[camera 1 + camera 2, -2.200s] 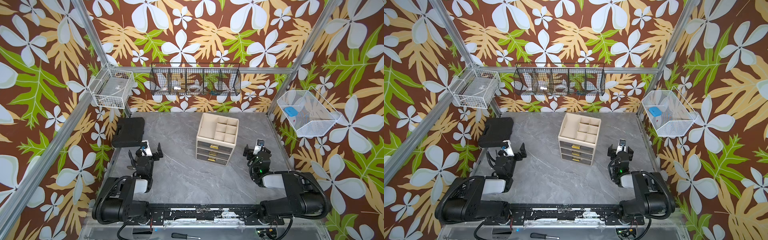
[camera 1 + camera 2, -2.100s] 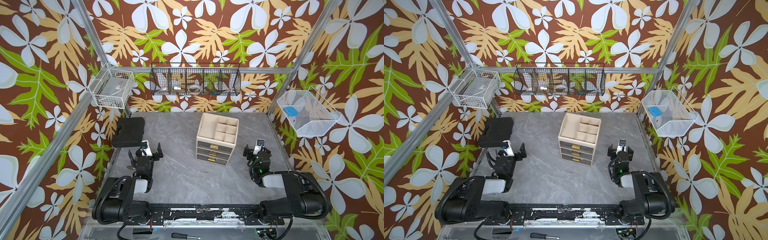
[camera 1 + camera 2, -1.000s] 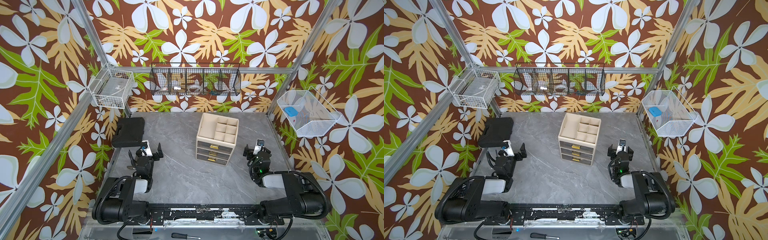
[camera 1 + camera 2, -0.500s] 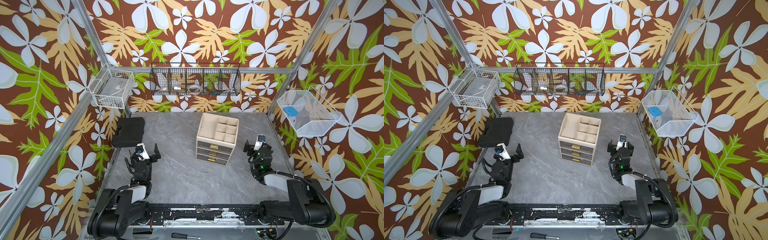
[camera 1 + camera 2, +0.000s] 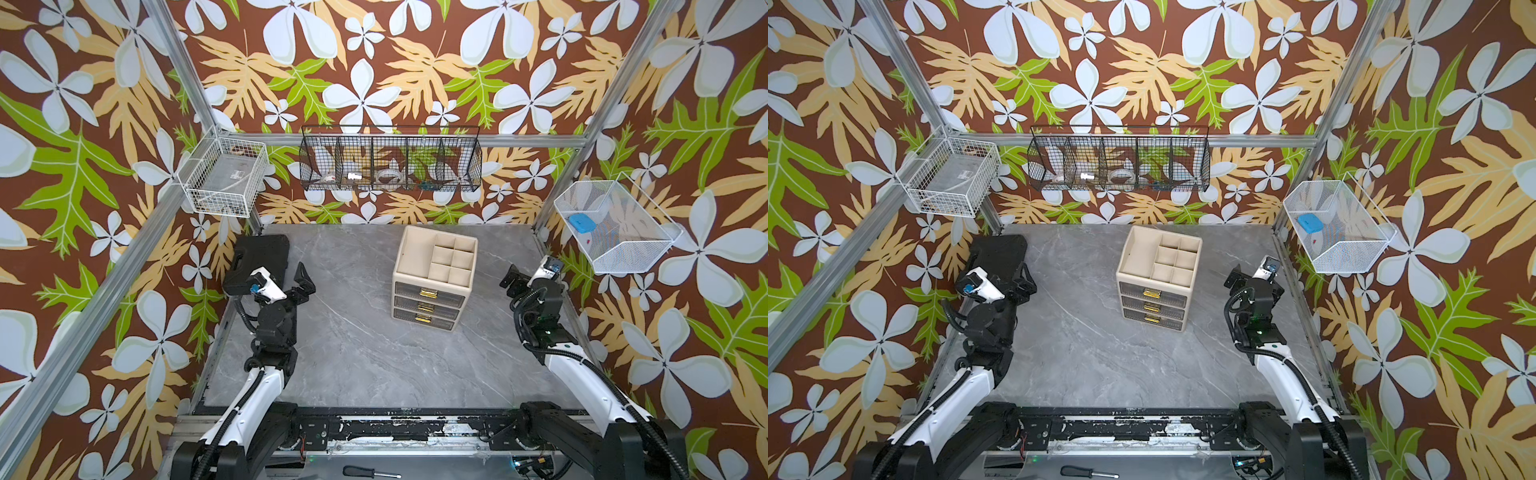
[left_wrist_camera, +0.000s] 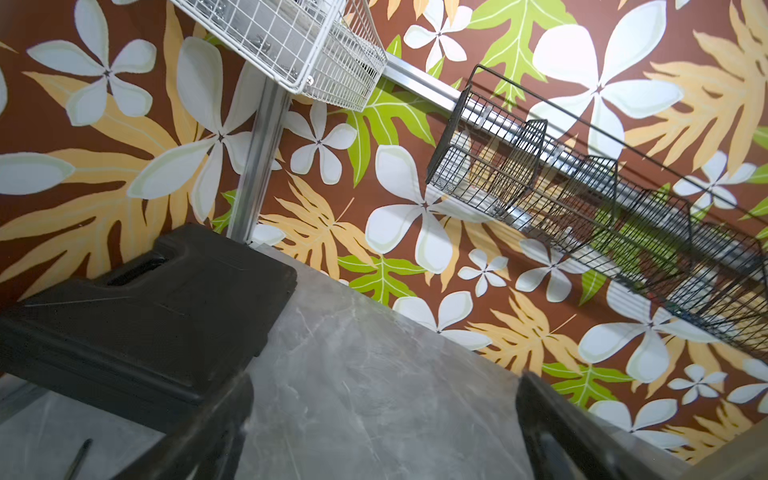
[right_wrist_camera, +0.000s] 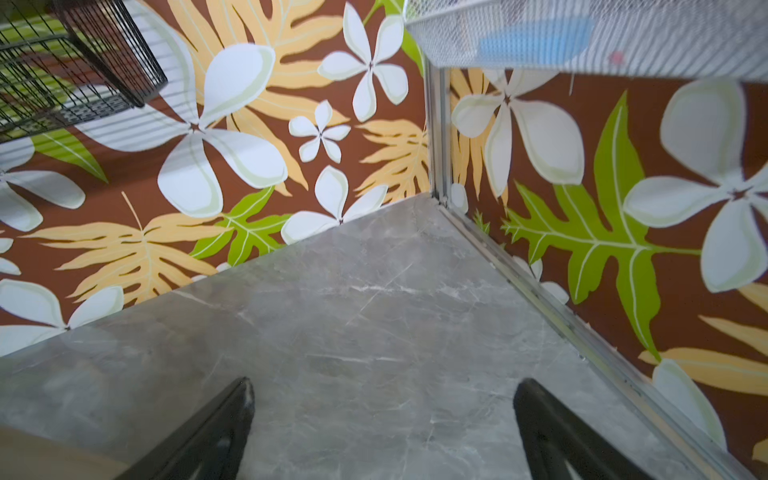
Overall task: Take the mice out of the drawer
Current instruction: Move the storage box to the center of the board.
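Note:
The drawer unit [image 5: 430, 286] [image 5: 1156, 286] is a beige box in the middle of the table. Its three drawers with gold handles [image 5: 428, 294] are all pushed in. The mice are hidden. The open tray on top of the unit holds nothing I can see. My left gripper [image 5: 289, 282] [image 5: 1017, 282] [image 6: 384, 399] hangs open over the table, left of the unit and beside the black case [image 5: 259, 257] [image 6: 145, 316]. Right of the unit, my right gripper [image 5: 530, 276] [image 5: 1254, 278] [image 7: 382, 399] is open. Neither gripper holds anything.
A white wire basket [image 5: 224, 183] hangs on the left wall, and a black wire rack [image 5: 390, 160] on the back wall. A white mesh basket [image 5: 611, 228] on the right wall holds a blue item. A screwdriver [image 5: 370, 471] lies on the front rail below the grey table [image 5: 353, 353].
Both arms have risen from their folded pose and lifted the grippers almost straight up. Both grippers have stayed open, and the drawer unit has not moved.

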You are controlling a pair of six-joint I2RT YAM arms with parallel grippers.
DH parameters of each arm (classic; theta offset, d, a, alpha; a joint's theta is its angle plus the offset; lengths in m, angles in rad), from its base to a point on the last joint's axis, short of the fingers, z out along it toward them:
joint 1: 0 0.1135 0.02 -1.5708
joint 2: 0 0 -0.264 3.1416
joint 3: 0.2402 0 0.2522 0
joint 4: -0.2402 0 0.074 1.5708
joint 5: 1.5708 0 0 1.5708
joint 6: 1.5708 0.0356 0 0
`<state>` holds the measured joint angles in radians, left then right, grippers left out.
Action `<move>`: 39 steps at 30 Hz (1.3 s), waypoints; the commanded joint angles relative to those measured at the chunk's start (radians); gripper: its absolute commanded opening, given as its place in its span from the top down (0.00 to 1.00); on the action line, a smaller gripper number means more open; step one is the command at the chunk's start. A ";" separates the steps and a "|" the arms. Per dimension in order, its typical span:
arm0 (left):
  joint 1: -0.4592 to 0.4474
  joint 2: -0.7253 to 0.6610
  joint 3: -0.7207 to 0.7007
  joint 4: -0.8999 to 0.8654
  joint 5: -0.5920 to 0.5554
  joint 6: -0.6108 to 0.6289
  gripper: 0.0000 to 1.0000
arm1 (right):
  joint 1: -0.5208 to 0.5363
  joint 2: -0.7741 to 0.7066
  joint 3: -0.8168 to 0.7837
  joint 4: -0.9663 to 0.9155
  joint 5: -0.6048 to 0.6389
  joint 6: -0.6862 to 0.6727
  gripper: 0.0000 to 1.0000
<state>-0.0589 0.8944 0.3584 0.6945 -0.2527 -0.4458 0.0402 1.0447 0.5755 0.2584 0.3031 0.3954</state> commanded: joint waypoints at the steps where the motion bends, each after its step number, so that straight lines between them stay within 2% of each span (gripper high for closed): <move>1: 0.002 -0.026 0.012 -0.118 0.061 -0.144 0.00 | 0.000 -0.016 0.021 -0.162 -0.090 0.109 0.00; 6: 0.002 -0.008 0.139 -0.314 0.266 -0.215 0.00 | 0.000 -0.054 0.035 -0.227 -0.202 0.167 0.00; 8: 0.000 0.003 0.181 -0.334 0.421 -0.233 0.00 | 0.000 -0.084 0.056 -0.260 -0.256 0.184 0.00; 12: -0.036 0.023 0.237 -0.342 0.595 -0.286 0.00 | 0.001 -0.129 0.110 -0.312 -0.404 0.227 0.00; 15: -0.117 0.042 0.287 -0.345 0.597 -0.288 0.00 | 0.003 -0.147 0.128 -0.306 -0.490 0.277 0.00; 18: -0.231 0.091 0.358 -0.357 0.545 -0.255 0.00 | 0.016 -0.113 0.170 -0.296 -0.578 0.321 0.00; 22: -0.316 0.190 0.432 -0.347 0.514 -0.258 0.00 | 0.097 -0.063 0.248 -0.308 -0.566 0.323 0.01; 28: -0.419 0.360 0.542 -0.272 0.543 -0.272 0.00 | 0.131 0.039 0.291 -0.223 -0.618 0.431 0.00; 33: -0.457 0.493 0.642 -0.251 0.597 -0.289 0.00 | 0.164 0.141 0.377 -0.240 -0.578 0.431 0.00; 37: -0.471 0.518 0.660 -0.214 0.637 -0.303 0.00 | 0.176 0.204 0.423 -0.226 -0.616 0.448 0.01; 39: -0.481 0.523 0.680 -0.256 0.644 -0.280 0.00 | 0.176 0.243 0.460 -0.253 -0.631 0.440 0.00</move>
<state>-0.5312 1.4143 1.0168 0.4225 0.3508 -0.7330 0.2157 1.2583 1.0035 0.0002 -0.2996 0.8322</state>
